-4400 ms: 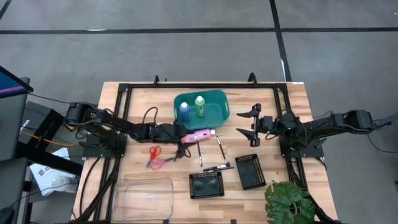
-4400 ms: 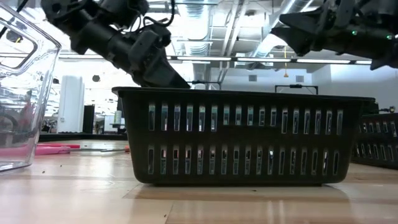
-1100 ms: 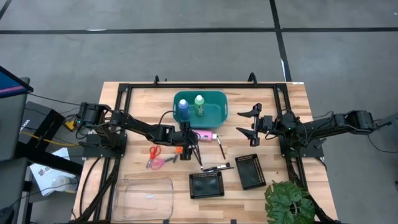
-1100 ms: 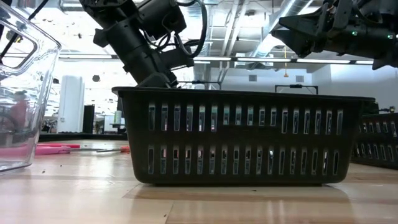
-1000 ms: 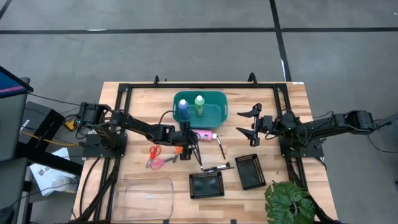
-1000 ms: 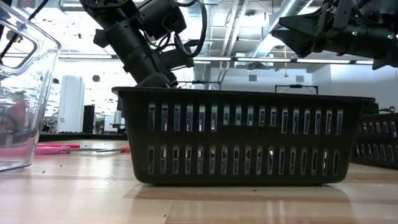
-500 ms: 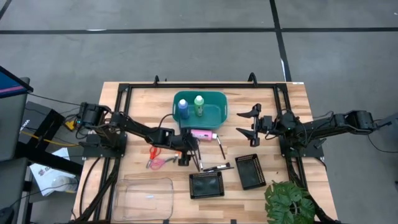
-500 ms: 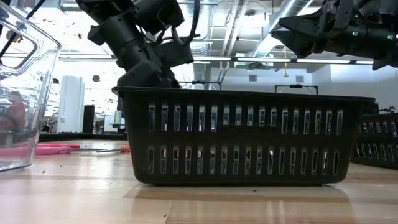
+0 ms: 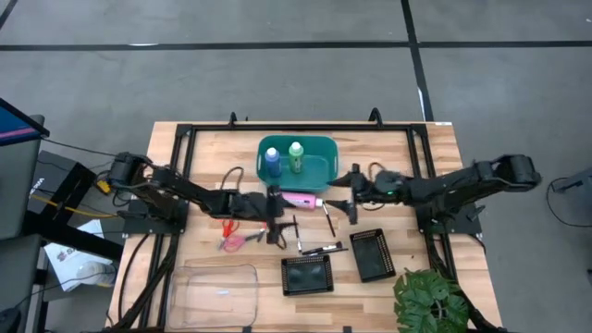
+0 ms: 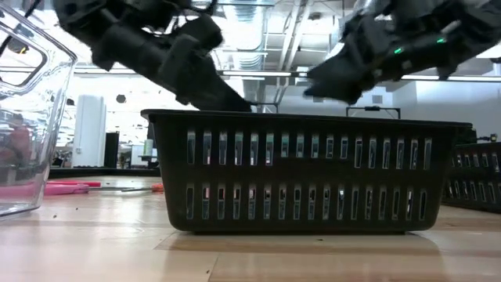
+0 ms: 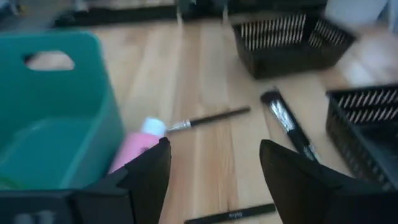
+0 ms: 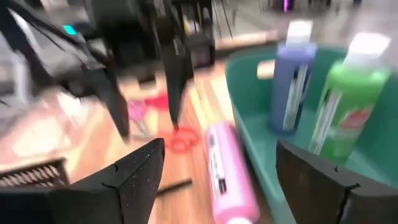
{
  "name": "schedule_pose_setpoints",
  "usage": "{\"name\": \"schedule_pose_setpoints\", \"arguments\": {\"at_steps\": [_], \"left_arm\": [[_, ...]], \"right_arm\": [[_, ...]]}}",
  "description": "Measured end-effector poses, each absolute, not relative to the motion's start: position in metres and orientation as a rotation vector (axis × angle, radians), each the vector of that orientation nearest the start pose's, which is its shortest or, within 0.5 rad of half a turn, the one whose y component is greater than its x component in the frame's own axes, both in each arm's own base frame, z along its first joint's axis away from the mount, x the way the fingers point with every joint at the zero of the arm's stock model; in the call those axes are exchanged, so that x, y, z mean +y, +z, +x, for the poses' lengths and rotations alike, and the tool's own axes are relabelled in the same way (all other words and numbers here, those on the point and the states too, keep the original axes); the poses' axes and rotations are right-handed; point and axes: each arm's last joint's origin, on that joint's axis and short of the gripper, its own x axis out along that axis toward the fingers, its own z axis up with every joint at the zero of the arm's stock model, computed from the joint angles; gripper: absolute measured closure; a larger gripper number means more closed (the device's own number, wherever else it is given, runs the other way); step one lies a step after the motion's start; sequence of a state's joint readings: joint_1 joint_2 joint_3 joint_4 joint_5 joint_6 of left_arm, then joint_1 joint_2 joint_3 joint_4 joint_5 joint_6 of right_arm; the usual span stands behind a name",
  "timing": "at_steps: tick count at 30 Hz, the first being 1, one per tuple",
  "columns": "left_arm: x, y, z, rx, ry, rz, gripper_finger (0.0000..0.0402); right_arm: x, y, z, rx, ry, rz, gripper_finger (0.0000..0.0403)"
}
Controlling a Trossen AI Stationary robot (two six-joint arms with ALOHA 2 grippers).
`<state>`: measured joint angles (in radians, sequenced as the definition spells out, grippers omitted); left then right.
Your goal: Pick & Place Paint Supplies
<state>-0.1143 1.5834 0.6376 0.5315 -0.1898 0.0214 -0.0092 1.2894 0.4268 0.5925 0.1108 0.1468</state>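
The pink bottle [image 9: 301, 198] lies on its side on the table just in front of the teal basket [image 9: 324, 166], its white cap [image 11: 152, 127] pointing right. The blue bottle [image 9: 272, 162] and the green bottle [image 9: 296, 154] stand upright in the basket. Thin brushes [image 9: 326, 218] [image 9: 320, 250] and scissors [image 9: 231, 228] lie flat on the wood. My left gripper [image 9: 280, 217] is open beside the pink bottle's base, touching nothing. My right gripper [image 9: 347, 199] is open just right of the bottle's cap; the right wrist view shows the pink bottle [image 12: 227, 171] lying ahead of its spread fingers.
Two black mesh trays [image 9: 307, 275] [image 9: 372, 254] sit near the front edge, with a clear container [image 9: 215, 294] front left and a plant [image 9: 430, 301] front right. A black frame [image 9: 185, 139] runs around the table. My two grippers are close together over the middle.
My right gripper has moved toward the table's left and slightly nearer, up to the pink bottle's cap end, staying open. My left arm has shifted and turned a little and its gripper has stayed open beside the bottle. The pink bottle has kept its place.
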Motion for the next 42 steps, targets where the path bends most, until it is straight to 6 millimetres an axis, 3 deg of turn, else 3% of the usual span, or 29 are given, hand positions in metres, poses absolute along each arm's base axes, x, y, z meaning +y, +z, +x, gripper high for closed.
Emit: {"name": "schedule_pose_setpoints", "arguments": {"at_steps": [7,15,23,30,37,42], "left_arm": [[-0.017,0.169,0.254,0.321,0.103,0.04,0.0179],[-0.007,0.162,0.224,0.305,0.143,-0.016,0.0182],[-0.008,0.163,0.222,0.299,0.139,-0.018,0.018],[-0.008,0.163,0.222,0.299,0.136,0.004,0.0182],[-0.008,0.162,0.222,0.306,0.137,0.01,0.0187],[-0.008,0.16,0.222,0.325,0.138,0.008,0.0186]], "right_arm": [[0.002,0.163,0.28,0.408,-0.148,0.124,0.0117],[0.005,0.156,0.325,0.656,-0.14,0.056,0.0117],[0.006,0.163,0.35,0.771,-0.124,0.003,0.0117],[0.004,0.162,0.349,0.872,-0.164,-0.04,0.0117],[0.002,0.168,0.349,0.86,-0.202,-0.056,0.0117],[0.016,0.176,0.351,0.802,-0.159,-0.078,0.0117]]}}
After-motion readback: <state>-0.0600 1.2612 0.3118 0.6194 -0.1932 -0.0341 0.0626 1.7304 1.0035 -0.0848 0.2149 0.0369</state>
